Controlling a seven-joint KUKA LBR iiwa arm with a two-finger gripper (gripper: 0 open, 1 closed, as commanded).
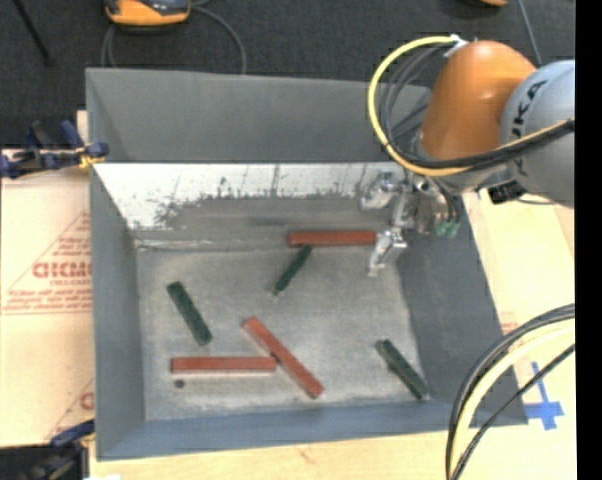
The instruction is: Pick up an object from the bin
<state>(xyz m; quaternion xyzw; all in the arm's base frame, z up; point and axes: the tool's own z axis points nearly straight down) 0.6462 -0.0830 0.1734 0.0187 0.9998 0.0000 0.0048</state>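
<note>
Altogether six sticks lie in the grey bin [116, 308]: three red and three dark green. The back red stick [331, 238] lies flat along the far wall. The front red stick [224, 365] lies near the front, and the slanted red stick [283, 358] crosses right by its right end. The middle green stick [291, 270] tilts just below the back red one. The left green stick [188, 313] and the right green stick [401, 368] lie well apart. The bin floor is grey and scuffed, and the back wall has pale scratches. Dark floor [301, 18] lies behind the bin. The hand [384, 251] is at the right end of the back red stick, which is long, thin and straight. I cannot tell if the hand is open or closed.
</note>
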